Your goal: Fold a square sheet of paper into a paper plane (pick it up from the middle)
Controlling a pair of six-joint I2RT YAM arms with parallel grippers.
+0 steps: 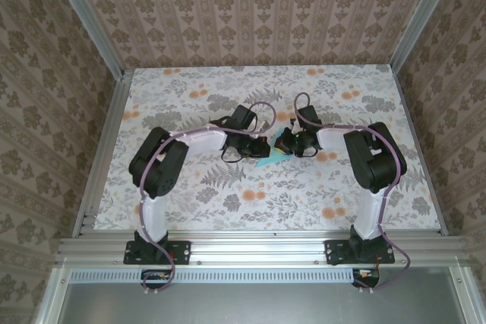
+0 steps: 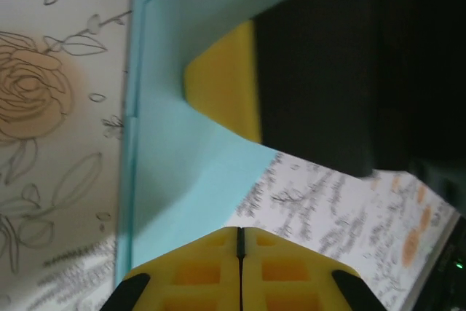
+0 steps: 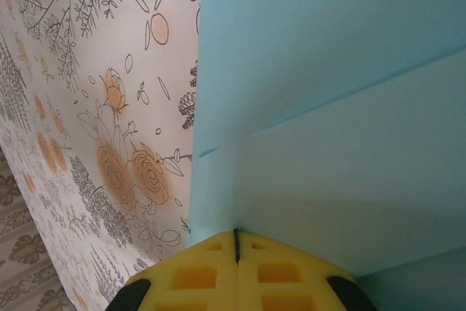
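The turquoise sheet of paper lies on the floral tabletop at the middle, folded into overlapping layers with straight creases. The grippers cover most of its outline, so I cannot tell its full shape. My left gripper is shut, its yellow tips at the paper's near edge. My right gripper is shut too, with its tips resting against the folded layers. In the left wrist view one of the right gripper's yellow fingers lies on top of the paper.
The floral tabletop stretches free on all sides of the paper. Aluminium rails edge the table, with wallpapered walls behind and at both sides. Both arms bend inward from their bases at the near edge.
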